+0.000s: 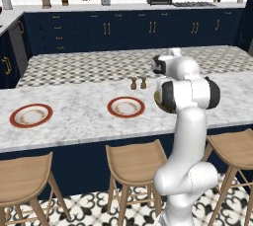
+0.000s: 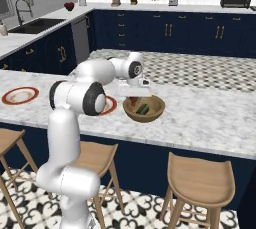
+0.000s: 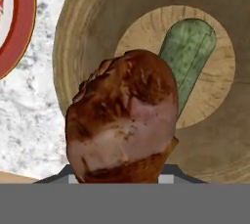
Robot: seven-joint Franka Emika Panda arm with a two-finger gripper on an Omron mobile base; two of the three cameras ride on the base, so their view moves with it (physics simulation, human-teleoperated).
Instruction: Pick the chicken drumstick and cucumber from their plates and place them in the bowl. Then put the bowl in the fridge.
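A: Gripping the chicken drumstick [image 3: 122, 120], the gripper [image 2: 133, 95] hangs directly above the bowl [image 2: 156, 112]; jaws are clamped on the meat. Confirm bowl contents.

B: Confirmed. The cucumber [image 3: 187, 59] lies on the bowl floor, beneath and beyond the drumstick. The bowl sits on the marble counter [image 2: 200, 118].

A: Plate positions relative to the bowl?

B: One plate [image 1: 126, 106] stands just beside the bowl; the second plate [image 1: 31, 115] lies well apart from it along the same counter.
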